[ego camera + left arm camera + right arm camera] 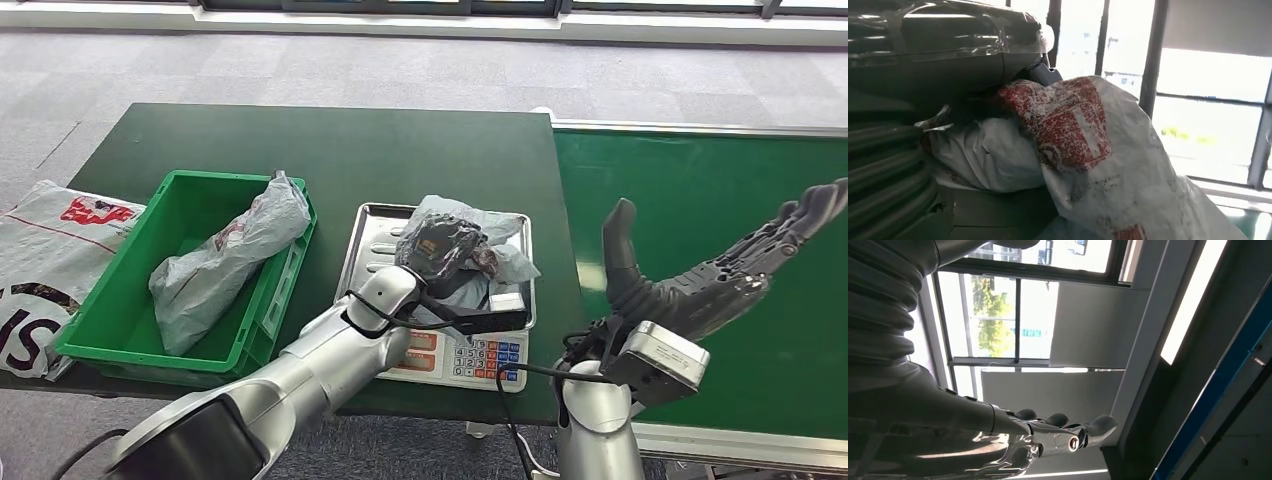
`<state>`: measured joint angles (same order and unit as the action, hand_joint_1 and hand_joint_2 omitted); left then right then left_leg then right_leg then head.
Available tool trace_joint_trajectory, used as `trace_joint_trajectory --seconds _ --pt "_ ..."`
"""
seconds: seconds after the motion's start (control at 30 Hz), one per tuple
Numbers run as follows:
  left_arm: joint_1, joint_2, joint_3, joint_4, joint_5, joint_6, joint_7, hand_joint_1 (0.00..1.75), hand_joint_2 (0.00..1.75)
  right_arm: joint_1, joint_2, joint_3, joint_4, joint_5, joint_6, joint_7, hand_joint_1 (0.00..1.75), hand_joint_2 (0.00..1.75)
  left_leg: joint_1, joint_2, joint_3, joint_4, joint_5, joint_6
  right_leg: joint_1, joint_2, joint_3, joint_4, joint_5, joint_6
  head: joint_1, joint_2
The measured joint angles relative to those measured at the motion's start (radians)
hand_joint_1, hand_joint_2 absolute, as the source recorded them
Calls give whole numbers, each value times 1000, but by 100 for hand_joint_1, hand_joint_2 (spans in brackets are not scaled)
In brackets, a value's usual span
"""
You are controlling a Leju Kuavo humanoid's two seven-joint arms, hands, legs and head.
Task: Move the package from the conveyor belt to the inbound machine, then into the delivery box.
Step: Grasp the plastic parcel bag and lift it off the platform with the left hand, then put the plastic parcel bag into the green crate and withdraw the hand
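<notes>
Left hand (440, 250) gripping package (500, 255) on scale tray (360, 240); right hand (700, 270) spread wide over bare green belt (700, 180).

A dark green table (330, 150) carries a green bin (130, 340) left of the left hand (440, 250), and the scale (455, 355) under that hand.

White printed sack (45, 255) lies on left end of dark green table (330, 150) — grey carpet (300, 70) beyond.
</notes>
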<state>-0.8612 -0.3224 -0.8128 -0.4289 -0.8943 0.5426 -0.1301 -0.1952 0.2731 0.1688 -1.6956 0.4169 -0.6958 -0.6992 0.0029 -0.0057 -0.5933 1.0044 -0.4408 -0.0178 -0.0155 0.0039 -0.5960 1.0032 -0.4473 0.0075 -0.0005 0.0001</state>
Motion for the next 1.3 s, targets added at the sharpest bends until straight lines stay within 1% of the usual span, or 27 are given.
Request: trace_joint_trajectory --seconds 0.1,0.27,0.43,0.57,0.7,0.83,0.9,1.07,1.2,1.3 --pt "-6 28 33 -50 -33 45 15 175 175 1 0 -5 0 1 0 0 0 175 0 0 0 0 0 0 0 0 0 0 0 0 0 0" --pt "0 78 117 -163 -108 79 25 175 175 4 0 -13 -1 0 0 0 0 175 0 0 -1 0 0 0 0 0 0 0 0 0 0 0" --pt "43 115 219 -292 -200 121 31 175 175 5 0 -17 -6 -2 0 0 0 175 0 0 -1 0 0 0 0 0 -1 0 0 0 0 0" --pt "83 134 295 -380 -281 147 38 175 175 5 0 -19 -6 -2 0 0 0 175 0 0 -1 0 0 0 0 0 -1 0 0 0 0 0" --pt "139 142 400 -492 -428 150 45 175 175 5 0 -20 -6 -2 0 0 0 175 0 0 -1 0 0 0 0 0 -1 0 0 0 0 0" --pt "199 142 528 -626 -539 150 47 175 175 8 0 -21 -10 -1 0 0 0 175 0 1 -2 0 0 0 0 1 -2 0 0 0 0 0" --pt "223 143 593 -681 -551 150 35 175 175 12 0 -21 -16 0 0 0 0 175 0 1 -2 0 0 0 0 1 -3 0 0 0 0 0" --pt "262 135 760 -779 -553 150 -30 175 175 18 0 -22 -29 -1 0 0 0 175 0 1 -2 0 0 0 1 1 -3 0 0 0 0 0" --pt "270 129 877 -814 -564 150 -45 175 175 20 0 -23 -33 -2 0 0 0 175 0 1 -2 0 0 0 1 1 -3 0 0 0 0 0" --pt "258 144 940 -805 -560 143 -50 175 175 20 0 -23 -34 -5 0 0 0 175 0 1 -2 0 0 -1 1 1 -3 0 0 0 0 0"
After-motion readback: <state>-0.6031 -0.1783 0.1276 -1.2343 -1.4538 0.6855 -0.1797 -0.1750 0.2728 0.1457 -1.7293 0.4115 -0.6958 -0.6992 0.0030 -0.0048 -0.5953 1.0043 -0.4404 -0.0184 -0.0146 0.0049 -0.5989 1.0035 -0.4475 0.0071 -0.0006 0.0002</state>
